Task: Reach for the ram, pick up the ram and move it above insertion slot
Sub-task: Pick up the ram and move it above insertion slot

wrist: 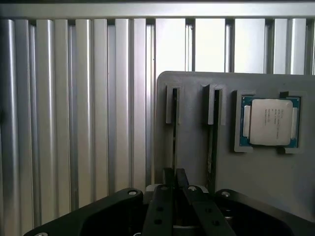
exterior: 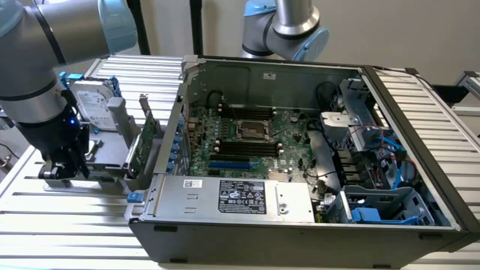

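Grey holder (wrist: 197,162) is sitting on slatted table (wrist: 74,98) | ram (wrist: 174,132) is standing on edge in holder's slot farther from CPU (wrist: 269,121) | gripper (wrist: 175,178) is pinching narrowly onto ram's edge

Shiny ribbed metal table (wrist: 74,123), matt plastic holder (wrist: 266,177)

Bench: a table of silver ribbed aluminium profiles (exterior: 67,225), with long parallel slots running across its top. The wrist view shows the same ribbed metal close up (wrist: 74,123). Behind the table is a plain off-white wall (exterior: 405,28), matte and slightly warm in tone. A black vertical post (exterior: 197,25) stands at the back edge of the table, in front of the wall. Light is even and diffuse, with soft shadows. In the wrist view several ribs glare almost white.
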